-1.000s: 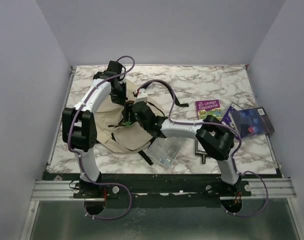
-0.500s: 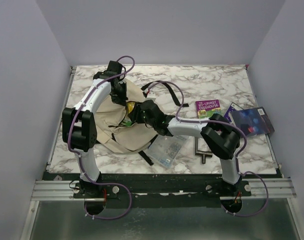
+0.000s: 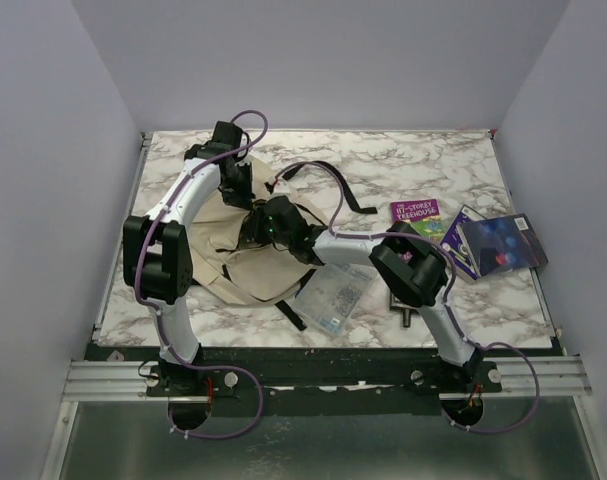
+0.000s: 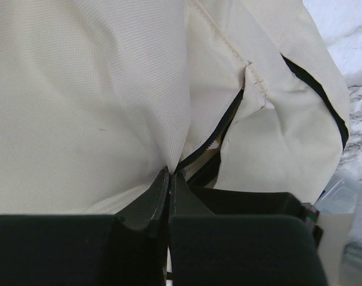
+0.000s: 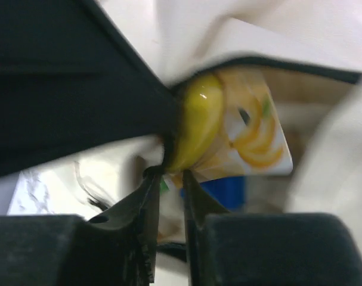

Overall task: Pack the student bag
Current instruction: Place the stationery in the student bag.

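Observation:
The cream student bag (image 3: 223, 262) lies at the left of the table, its black straps trailing to the right. My left gripper (image 3: 245, 196) is shut on the bag's fabric beside the black zip (image 4: 213, 134) and holds the opening up; in the left wrist view the left gripper (image 4: 170, 173) pinches the cloth at its tips. My right gripper (image 3: 255, 230) reaches into the opening from the right. In the right wrist view the right gripper (image 5: 170, 176) is closing at the edge of a packet printed yellow, white and blue (image 5: 240, 128), under the cream cloth (image 5: 228, 27).
A clear plastic pouch (image 3: 333, 298) lies just right of the bag. A dark rectangular frame with a short handle lies near the right arm. A purple book (image 3: 416, 214) and a dark blue book (image 3: 498, 243) lie at the right.
My right gripper has moved down, deeper into the bag's opening by the packet. The yellow that showed from above half a second ago is now hidden. The left gripper has held still.

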`<state>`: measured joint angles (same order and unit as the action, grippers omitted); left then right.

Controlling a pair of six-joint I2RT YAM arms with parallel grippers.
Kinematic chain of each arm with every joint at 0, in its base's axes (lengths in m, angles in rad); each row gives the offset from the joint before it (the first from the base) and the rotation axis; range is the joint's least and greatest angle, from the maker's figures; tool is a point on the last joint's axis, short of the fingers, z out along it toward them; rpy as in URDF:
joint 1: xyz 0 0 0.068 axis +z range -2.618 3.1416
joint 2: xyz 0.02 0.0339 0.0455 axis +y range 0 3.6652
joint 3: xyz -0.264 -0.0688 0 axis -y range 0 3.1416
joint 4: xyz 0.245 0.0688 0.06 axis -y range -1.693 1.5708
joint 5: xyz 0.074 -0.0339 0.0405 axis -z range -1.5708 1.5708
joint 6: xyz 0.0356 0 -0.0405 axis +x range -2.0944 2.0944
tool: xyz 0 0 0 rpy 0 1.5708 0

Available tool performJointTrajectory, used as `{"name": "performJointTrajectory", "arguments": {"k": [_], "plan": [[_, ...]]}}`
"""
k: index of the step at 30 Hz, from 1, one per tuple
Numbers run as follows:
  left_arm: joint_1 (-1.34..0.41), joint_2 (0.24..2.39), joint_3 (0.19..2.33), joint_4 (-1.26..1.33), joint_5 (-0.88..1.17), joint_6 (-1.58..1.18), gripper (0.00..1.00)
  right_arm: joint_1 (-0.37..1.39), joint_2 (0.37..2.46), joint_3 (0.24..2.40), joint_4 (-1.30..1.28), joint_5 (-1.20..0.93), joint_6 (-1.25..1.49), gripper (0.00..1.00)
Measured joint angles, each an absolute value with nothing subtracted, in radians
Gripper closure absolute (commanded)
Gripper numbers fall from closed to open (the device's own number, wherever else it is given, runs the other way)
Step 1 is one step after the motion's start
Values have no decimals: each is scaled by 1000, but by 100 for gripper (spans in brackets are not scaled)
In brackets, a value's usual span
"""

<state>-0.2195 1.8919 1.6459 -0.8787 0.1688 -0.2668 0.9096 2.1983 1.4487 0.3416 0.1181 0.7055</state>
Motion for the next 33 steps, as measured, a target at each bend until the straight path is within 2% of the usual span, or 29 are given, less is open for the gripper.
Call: {"name": "performJointTrajectory", "arguments": {"k": [2, 4, 6, 7, 9, 11, 13, 16, 19, 25, 33], "plan": [[-217, 1887, 1641, -869, 169, -265, 100, 916, 2242, 1523, 343, 98, 686, 82], [-217, 1875, 1628, -868, 166, -262, 100, 920, 2260, 1548, 351, 88, 673, 76], [-217, 1868, 1620, -865, 163, -259, 100, 917, 2260, 1548, 350, 85, 667, 74], [-217, 1866, 1619, -863, 160, -260, 97, 915, 2260, 1546, 352, 84, 665, 73], [-218, 1864, 1616, -862, 159, -261, 82, 908, 2250, 1518, 370, 82, 663, 71], [-220, 1863, 1608, -862, 159, -265, 77, 900, 2224, 1460, 392, 81, 663, 70], [-223, 1863, 1600, -866, 159, -267, 67, 889, 2192, 1410, 397, 81, 658, 69], [-225, 1853, 1582, -865, 159, -270, 44, 878, 2145, 1374, 385, 81, 637, 63], [-227, 1805, 1541, -870, 154, -273, 31, 866, 2081, 1342, 364, 81, 610, 57], [-235, 1669, 1496, -871, 134, -280, 20, 864, 2025, 1328, 350, 60, 537, 52], [-251, 1361, 1377, -885, 74, -298, 16, 864, 1976, 1165, 373, 35, 451, 42]]}}
